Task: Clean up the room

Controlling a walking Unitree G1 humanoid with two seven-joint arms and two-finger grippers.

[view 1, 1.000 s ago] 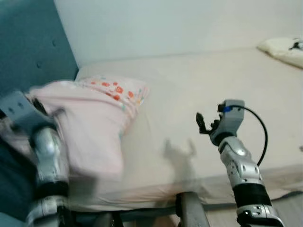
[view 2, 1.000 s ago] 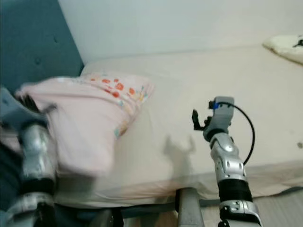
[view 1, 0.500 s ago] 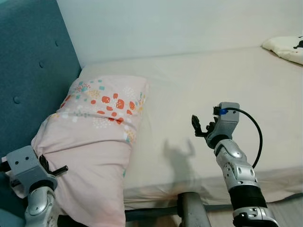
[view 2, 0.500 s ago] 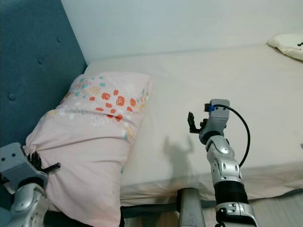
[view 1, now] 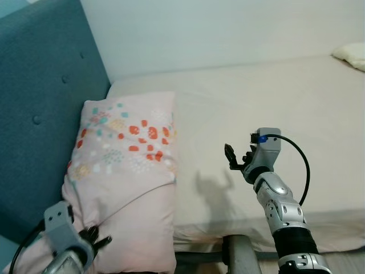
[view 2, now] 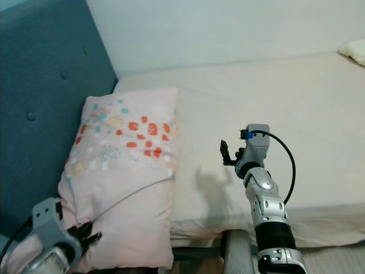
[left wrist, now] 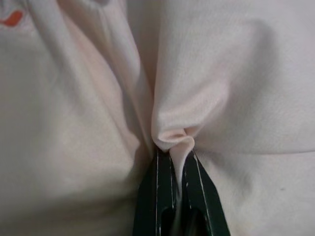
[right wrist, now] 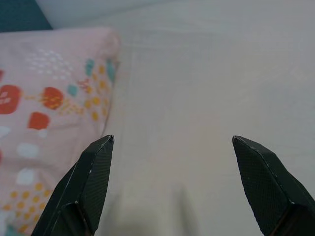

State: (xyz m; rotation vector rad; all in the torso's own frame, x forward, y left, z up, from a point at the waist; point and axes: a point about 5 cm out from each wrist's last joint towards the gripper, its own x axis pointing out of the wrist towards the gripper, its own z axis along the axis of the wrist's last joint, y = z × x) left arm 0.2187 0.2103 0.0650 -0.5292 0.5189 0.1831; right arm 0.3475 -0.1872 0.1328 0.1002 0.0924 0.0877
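Left wrist view has the left claw (left wrist: 178, 196) pinched together on a puckered fold of the pink pillow (left wrist: 221, 88), the fabric bunched up right at its fingertips (left wrist: 160, 167). From the head views, the pillow (view 1: 128, 171) lies lengthwise at the head end of the bed (view 1: 274, 97), its top edge near the bed's far left corner and its long side pressed against the teal headboard (view 1: 40, 114). The patterned half, dotted with red, teal and yellow, faces up; the plain lower half sags over the bed's near edge. The left claw (view 1: 94, 237) grips a fold in that lower half, in from the corner, with the silver left arm rising from below and cut off by the picture's edge.

To the right of the pillow the beige sheet runs open and flat toward the far wall (view 1: 228, 28). A pale cushion (view 1: 351, 54) at the far right edge is cropped and hard to make out.

The right claw (view 2: 227, 153) hovers above the bare sheet near the bed's near edge, well apart from the pillow, forearm raised upright and wrist bent toward the pillow. In the right wrist view its fingers (right wrist: 93, 182) stand wide apart with nothing between them. A grey post (view 1: 242, 257) shows below the bed's near edge, partly hidden.
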